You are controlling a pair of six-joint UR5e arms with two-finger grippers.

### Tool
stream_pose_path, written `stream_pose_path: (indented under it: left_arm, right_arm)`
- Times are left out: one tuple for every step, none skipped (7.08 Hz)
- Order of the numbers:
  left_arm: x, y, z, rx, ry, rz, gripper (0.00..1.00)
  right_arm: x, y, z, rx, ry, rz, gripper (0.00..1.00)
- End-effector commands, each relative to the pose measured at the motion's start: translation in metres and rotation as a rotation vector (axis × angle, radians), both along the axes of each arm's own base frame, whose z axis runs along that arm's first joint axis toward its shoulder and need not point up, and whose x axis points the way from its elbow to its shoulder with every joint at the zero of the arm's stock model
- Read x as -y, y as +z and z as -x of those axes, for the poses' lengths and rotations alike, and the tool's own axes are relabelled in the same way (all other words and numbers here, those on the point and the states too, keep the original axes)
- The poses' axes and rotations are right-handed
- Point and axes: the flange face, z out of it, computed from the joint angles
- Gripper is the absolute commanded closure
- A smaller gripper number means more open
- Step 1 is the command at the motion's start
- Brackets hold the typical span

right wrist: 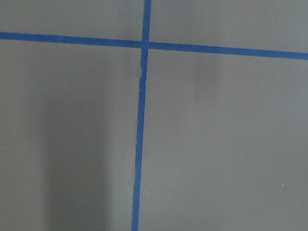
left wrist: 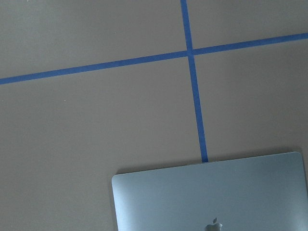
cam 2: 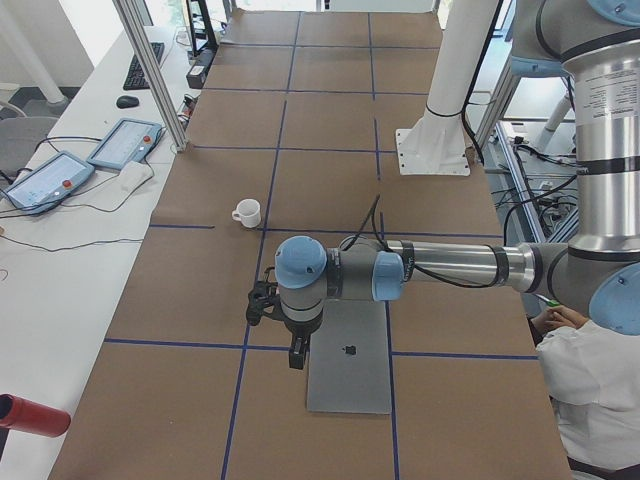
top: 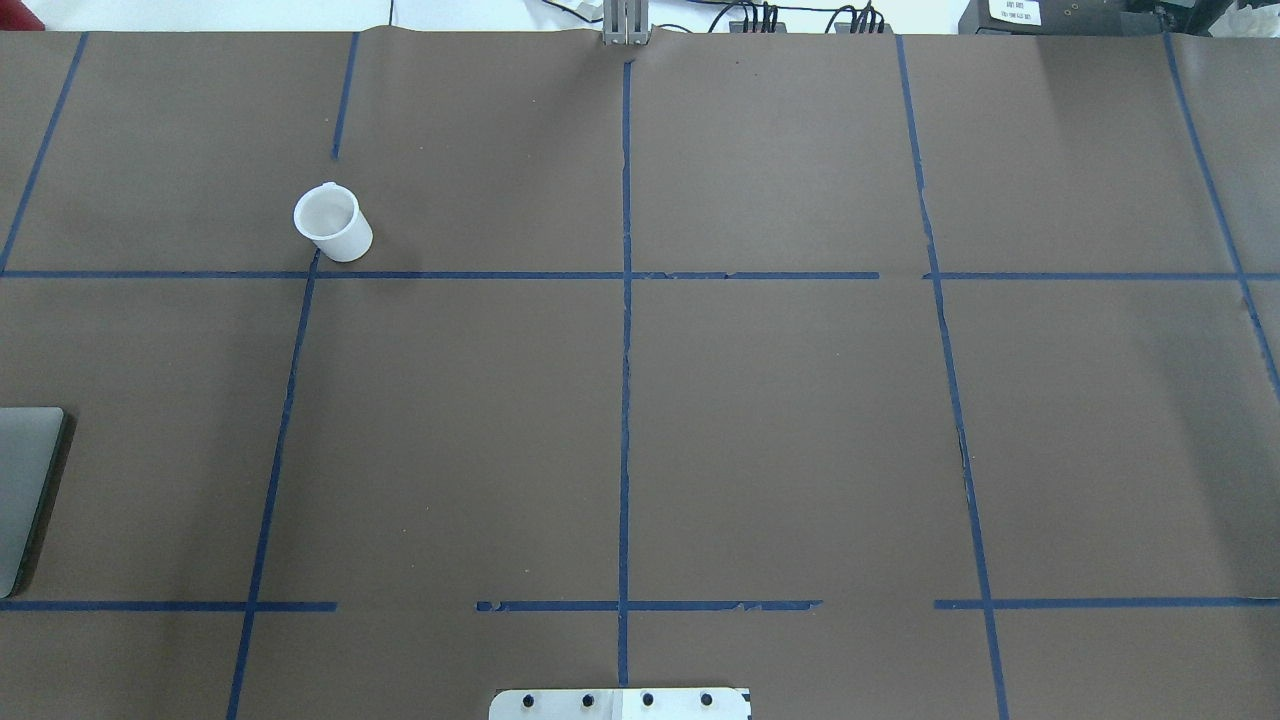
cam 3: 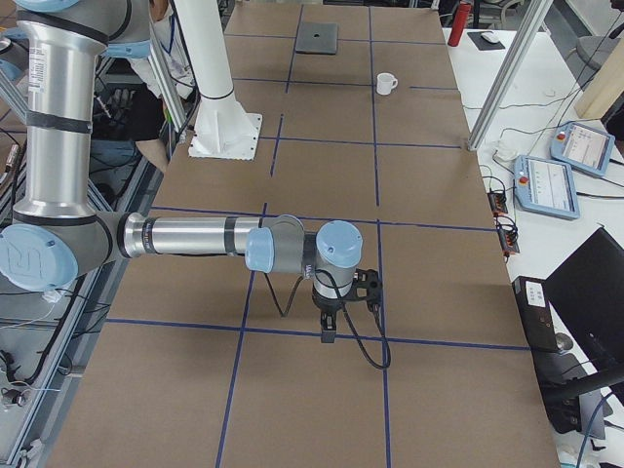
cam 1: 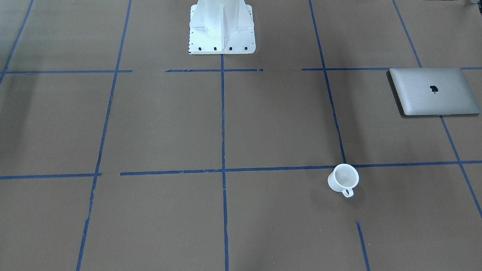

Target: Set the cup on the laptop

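Observation:
The white cup [cam 1: 343, 180] stands upright on the brown table, its handle towards the operators' side; it also shows in the overhead view [top: 333, 224] and both side views [cam 2: 246, 212] [cam 3: 386, 84]. The closed silver laptop [cam 1: 435, 91] lies flat on the robot's left, apple logo up [top: 25, 490] [cam 2: 350, 358] [left wrist: 211, 197] [cam 3: 317, 38]. My left gripper [cam 2: 297, 356] hangs above the laptop's far edge, well short of the cup. My right gripper [cam 3: 329, 334] hangs over bare table on the other side. I cannot tell whether either is open or shut.
The white robot pedestal [cam 1: 222, 28] stands at the table's middle rear. Blue tape lines [top: 626, 350] grid the brown paper. Teach pendants [cam 2: 125, 143], an aluminium post [cam 2: 150, 70] and a red bottle [cam 2: 30, 415] lie along the operators' edge. A person [cam 2: 590, 380] sits beside the robot.

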Motion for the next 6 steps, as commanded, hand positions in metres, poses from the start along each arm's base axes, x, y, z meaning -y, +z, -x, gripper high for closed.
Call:
stream_pose_path:
  left_arm:
    - [0.001,-0.005,0.000,0.000,0.000,-0.010,0.00]
    - [0.001,-0.005,-0.001,-0.019,0.000,-0.009,0.00]
    - [-0.001,0.000,-0.002,-0.029,0.000,0.001,0.00]
    - [0.001,-0.002,-0.003,-0.029,0.004,-0.009,0.00]
    - [0.003,-0.014,-0.007,-0.038,0.010,-0.035,0.00]
    - [0.022,-0.031,-0.016,-0.071,0.006,-0.046,0.00]
  right_arm:
    - [0.000,0.000,0.000,0.000,0.000,0.000,0.00]
    - [0.000,0.000,0.000,-0.001,0.000,0.000,0.00]
    - [0.000,0.000,0.000,0.000,0.000,0.000,0.00]
    - [0.000,0.000,0.000,0.000,0.000,0.000,0.00]
    - [0.000,0.000,0.000,0.000,0.000,0.000,0.00]
    - [0.000,0.000,0.000,0.000,0.000,0.000,0.00]
